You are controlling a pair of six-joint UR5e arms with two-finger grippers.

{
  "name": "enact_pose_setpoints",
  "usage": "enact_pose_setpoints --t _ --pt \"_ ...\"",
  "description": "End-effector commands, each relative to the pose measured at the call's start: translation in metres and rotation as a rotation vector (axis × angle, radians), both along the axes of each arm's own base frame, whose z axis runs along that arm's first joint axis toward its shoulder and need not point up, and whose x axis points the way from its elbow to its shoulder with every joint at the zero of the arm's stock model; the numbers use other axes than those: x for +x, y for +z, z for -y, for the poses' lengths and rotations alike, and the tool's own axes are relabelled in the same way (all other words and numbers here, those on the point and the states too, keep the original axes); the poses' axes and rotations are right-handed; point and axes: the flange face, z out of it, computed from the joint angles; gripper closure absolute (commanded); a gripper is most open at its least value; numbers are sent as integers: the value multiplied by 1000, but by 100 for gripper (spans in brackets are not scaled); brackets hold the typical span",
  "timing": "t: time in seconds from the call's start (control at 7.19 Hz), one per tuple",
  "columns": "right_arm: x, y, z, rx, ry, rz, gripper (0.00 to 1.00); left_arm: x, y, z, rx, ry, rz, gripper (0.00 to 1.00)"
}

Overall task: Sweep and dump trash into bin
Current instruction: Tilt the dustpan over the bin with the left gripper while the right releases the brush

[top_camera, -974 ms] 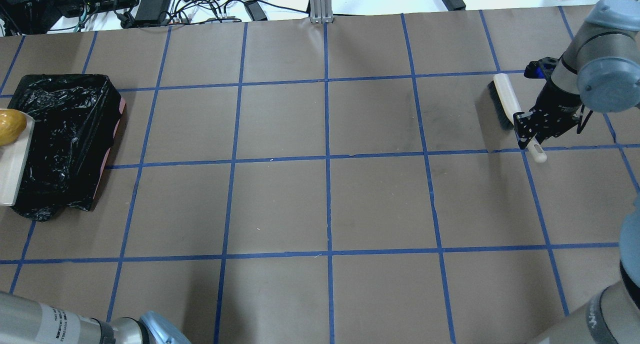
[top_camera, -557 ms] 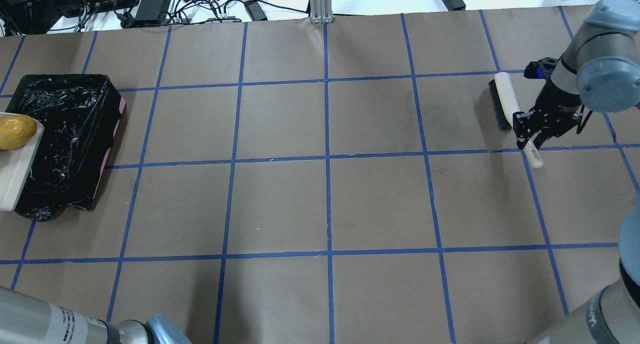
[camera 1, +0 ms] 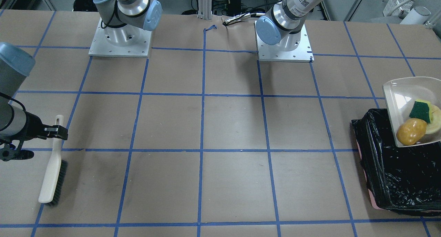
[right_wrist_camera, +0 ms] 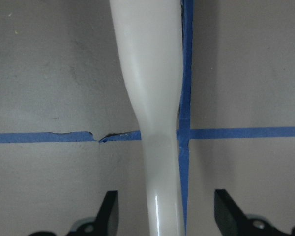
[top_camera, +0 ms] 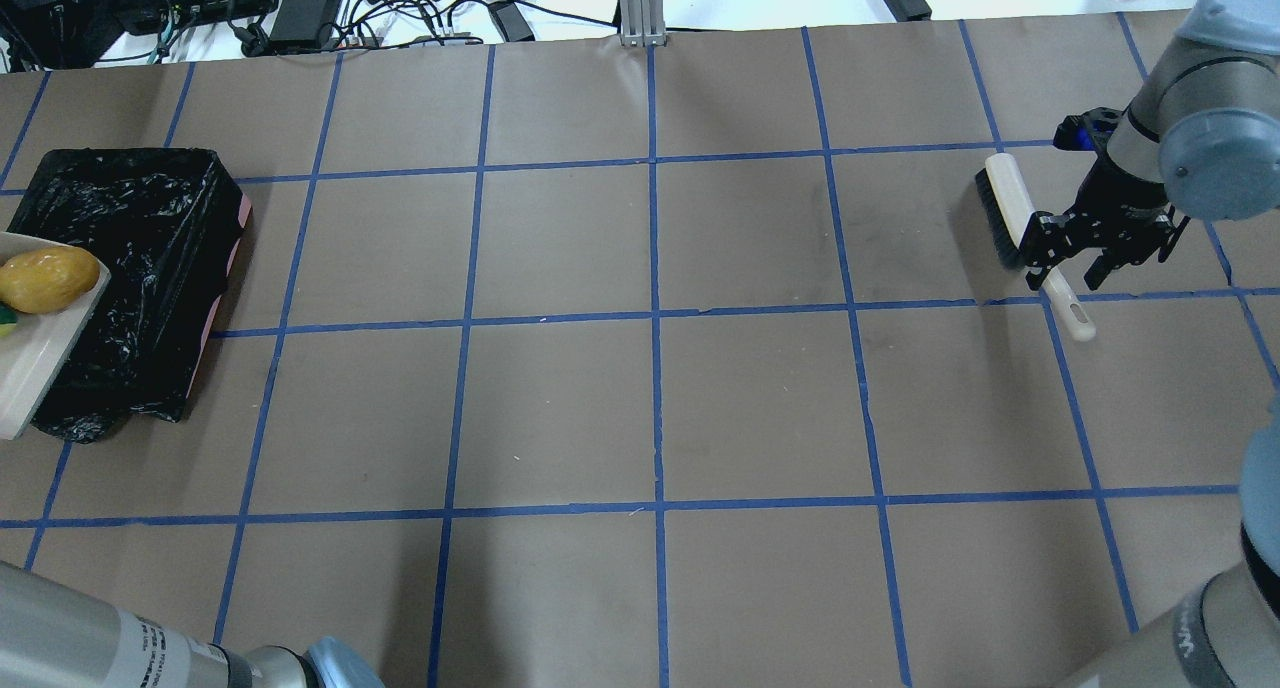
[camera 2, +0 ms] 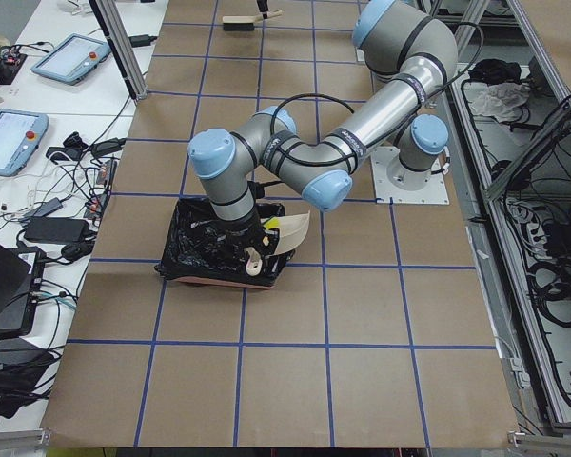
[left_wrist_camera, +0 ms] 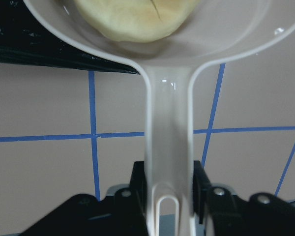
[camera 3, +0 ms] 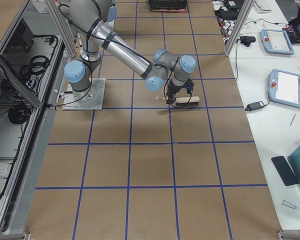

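The beige dustpan [camera 1: 399, 92] hangs tilted over the near side of the black-lined bin [camera 1: 396, 175], which also shows in the overhead view [top_camera: 150, 248]. In the pan lie the glossy potato-like lump [camera 1: 411, 131], the green-faced sponge piece [camera 1: 419, 110] and the pale slice [camera 1: 436, 121]. My left gripper [left_wrist_camera: 168, 187] is shut on the dustpan handle [left_wrist_camera: 167, 128]. The white brush [top_camera: 1010, 203] lies on the table at the far right. My right gripper [top_camera: 1068, 266] is open, with its jaws wide on either side of the brush handle [right_wrist_camera: 157, 113] and not touching it.
The table [top_camera: 650, 408] is brown paper with a blue tape grid. Cables and power bricks [top_camera: 300, 8] lie beyond its far edge. The two arm bases [camera 1: 120, 40] stand at the robot's side of the table.
My right gripper has opened and let go of the brush handle, which now rests on the table. The dustpan has moved further over the bin, with the lump sliding along.
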Motion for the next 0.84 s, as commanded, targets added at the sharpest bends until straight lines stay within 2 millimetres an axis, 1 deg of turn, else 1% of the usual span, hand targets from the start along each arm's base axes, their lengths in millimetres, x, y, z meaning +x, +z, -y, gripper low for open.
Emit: enact_pose_setpoints --t 0.0,0.14,0.28,0.42,0.56,0.7 --pt "-7 33 1 -27 9 -72 0 -11 -5 11 32 -52 33 97" --pt "-10 69 6 -72 25 -129 0 -12 -11 12 34 -60 44 97" --pt "-12 107 14 -144 19 -160 0 -18 -14 18 30 -72 85 97" --pt "-7 131 11 -182 12 -165 0 -26 -12 24 31 -87 92 97" --pt "10 164 -6 -212 -41 -138 0 -27 -13 23 34 -88 91 97" --pt "34 198 -22 -252 -66 -98 0 -27 -12 23 33 -88 93 97"
